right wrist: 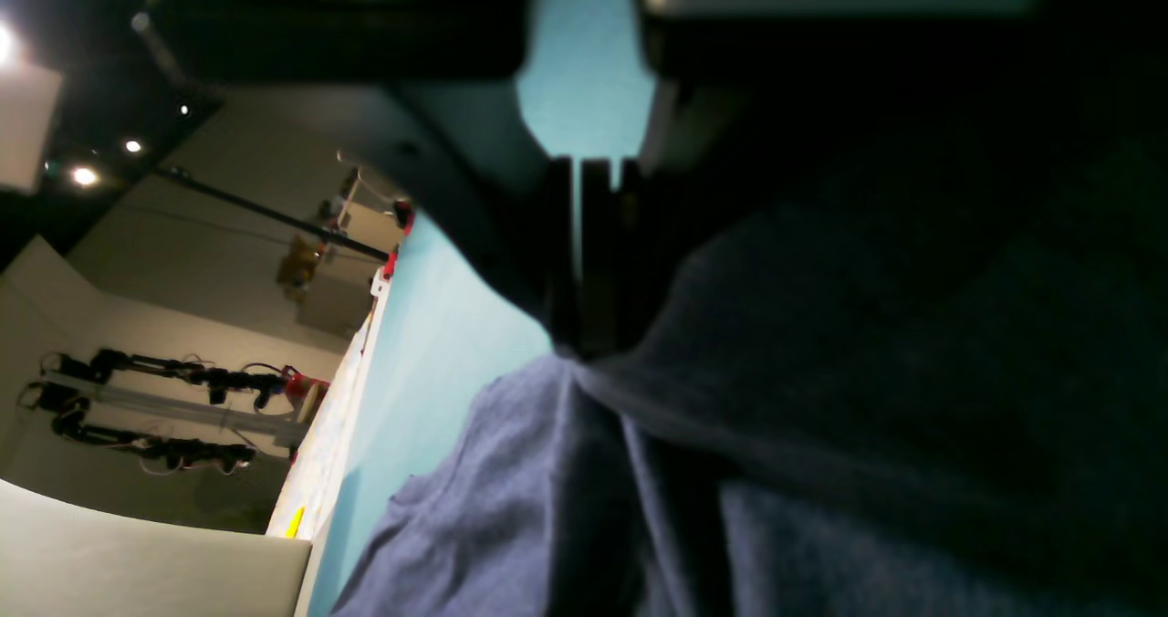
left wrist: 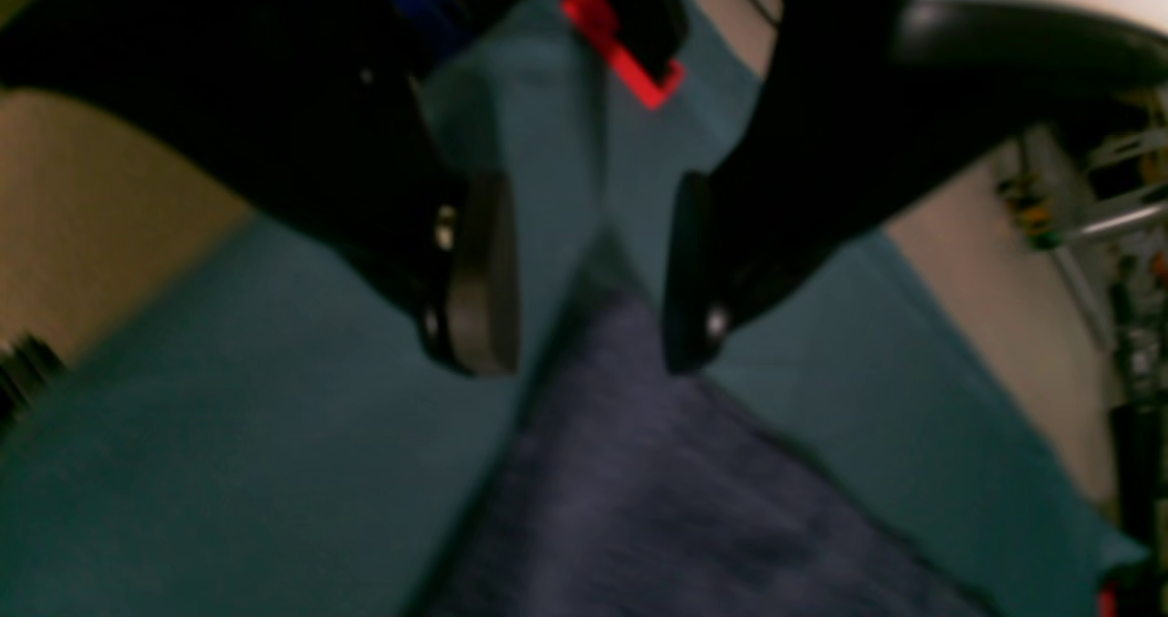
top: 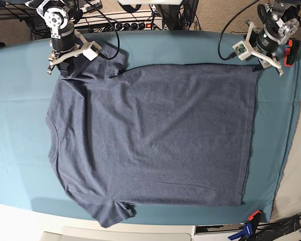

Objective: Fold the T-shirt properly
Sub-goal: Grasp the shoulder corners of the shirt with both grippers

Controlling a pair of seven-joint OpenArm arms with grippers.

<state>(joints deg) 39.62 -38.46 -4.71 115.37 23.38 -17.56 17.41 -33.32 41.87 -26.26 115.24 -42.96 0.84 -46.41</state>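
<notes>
The dark blue-grey T-shirt (top: 150, 135) lies spread flat on the teal table cloth (top: 20, 125), plain side up, with the collar to the left and the hem to the right. My right gripper (top: 65, 68) is at the far left shoulder by the sleeve. In the right wrist view, that gripper (right wrist: 584, 325) is shut on a pinch of the T-shirt (right wrist: 511, 471). My left gripper (top: 258, 64) stands over the far right hem corner. The left wrist view shows it (left wrist: 584, 316) open, with the T-shirt's corner (left wrist: 639, 471) lying just below its pads (left wrist: 484, 279), untouched.
A red clamp (top: 290, 52) sits at the far right table edge beside my left arm, and it also shows in the left wrist view as a red clamp (left wrist: 620, 51). More clamps (top: 250, 221) hold the cloth at the near right corner. Cables and a power strip (top: 135, 22) run along the back.
</notes>
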